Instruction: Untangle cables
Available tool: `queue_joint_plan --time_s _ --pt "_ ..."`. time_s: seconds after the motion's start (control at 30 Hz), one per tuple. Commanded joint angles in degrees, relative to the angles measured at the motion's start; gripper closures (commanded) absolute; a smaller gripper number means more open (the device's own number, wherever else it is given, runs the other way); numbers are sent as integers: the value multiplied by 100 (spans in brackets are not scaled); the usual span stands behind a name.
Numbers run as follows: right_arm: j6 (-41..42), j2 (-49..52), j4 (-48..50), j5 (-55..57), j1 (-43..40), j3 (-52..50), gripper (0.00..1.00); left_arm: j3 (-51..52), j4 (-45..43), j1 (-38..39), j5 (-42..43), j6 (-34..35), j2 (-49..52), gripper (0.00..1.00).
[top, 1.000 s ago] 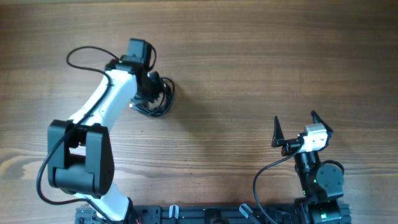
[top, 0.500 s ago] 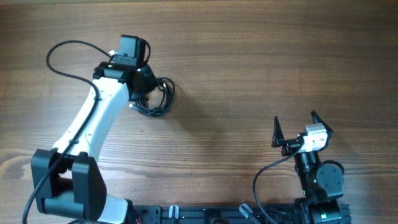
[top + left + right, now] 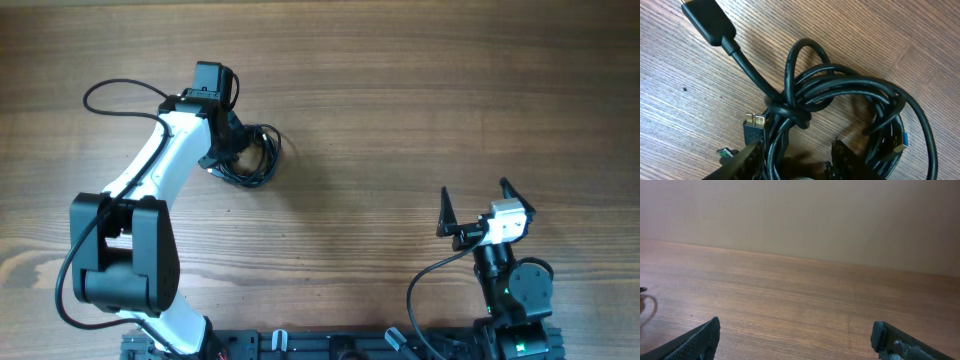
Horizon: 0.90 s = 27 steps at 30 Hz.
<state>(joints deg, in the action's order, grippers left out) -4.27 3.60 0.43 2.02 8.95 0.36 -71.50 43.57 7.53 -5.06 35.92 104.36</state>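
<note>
1. Overhead: found cable bundle (image 3: 254,158) covered on its 9 o'clock side by the left gripper (image 3: 230,152). Fingertips not discernible beneath the wrist.
2. Left wrist view: noted fingers (image 3: 747,162) cropped at the 6 o'clock edge, tips only on show. Bundle strands lost from sight behind them.
3. Same view: recorded black plug (image 3: 710,20) clipped at the 11 o'clock corner, far end unseen.
4. Same view: logged green-tipped piece (image 3: 725,152) at 7 o'clock, too small to identify.
5. Right wrist view: noted right gripper (image 3: 795,341) cropped at the 6 o'clock edge, tips only at 7 and 5 o'clock.
6. Same view: logged dark curve (image 3: 645,300) cut by the 9 o'clock edge, not identifiable.
7. Overhead: recorded right arm base (image 3: 515,340) cut off at the 6 o'clock edge.
</note>
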Motion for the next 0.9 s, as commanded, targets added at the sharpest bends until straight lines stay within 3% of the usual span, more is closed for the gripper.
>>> queue_joint_plan --time_s 0.0,0.57,0.87 --pt "85 -4 31 114 -24 -7 0 164 9 -24 74 79 68 50" --pt "83 -4 31 114 -24 -7 0 210 -37 -26 72 55 68 25" --pt "85 -4 31 114 -24 -7 0 210 -37 -26 72 57 68 23"
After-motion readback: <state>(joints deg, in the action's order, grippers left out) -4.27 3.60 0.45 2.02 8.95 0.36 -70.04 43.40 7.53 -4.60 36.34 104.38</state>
